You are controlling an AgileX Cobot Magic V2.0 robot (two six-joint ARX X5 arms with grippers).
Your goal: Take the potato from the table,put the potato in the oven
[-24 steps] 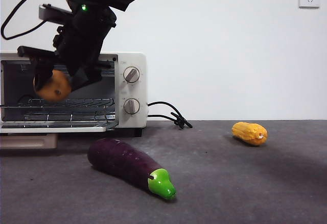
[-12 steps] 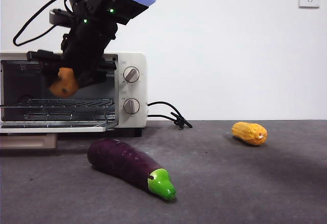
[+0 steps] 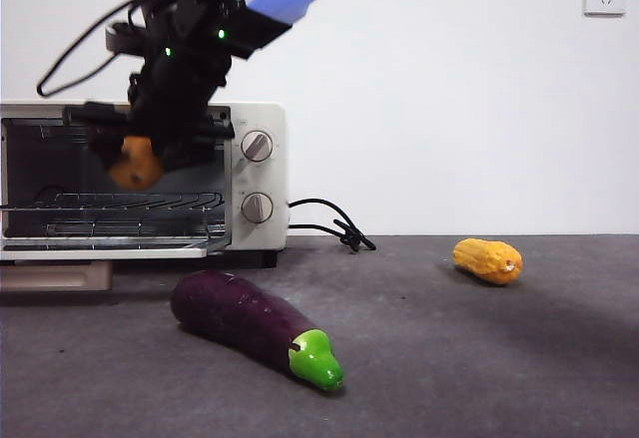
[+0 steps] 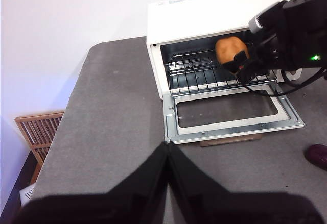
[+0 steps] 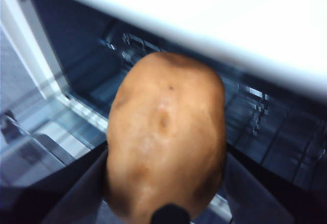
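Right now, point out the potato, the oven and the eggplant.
potato point(image 5: 166, 140): right wrist view, middle of its skin.
oven point(image 3: 256, 119): front view, cream knob panel.
eggplant point(image 3: 235, 313): front view, purple body.

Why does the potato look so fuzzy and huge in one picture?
Right wrist view: the potato, held by the right gripper, fills the frame, and the oven behind it is smeared. Front view: the potato looks small and slightly blurred. Left wrist view: sharp, with the left gripper dark.

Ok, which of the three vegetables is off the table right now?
The potato: the right gripper holds it in the air at the open oven. The eggplant and corn cob both lie on the table.
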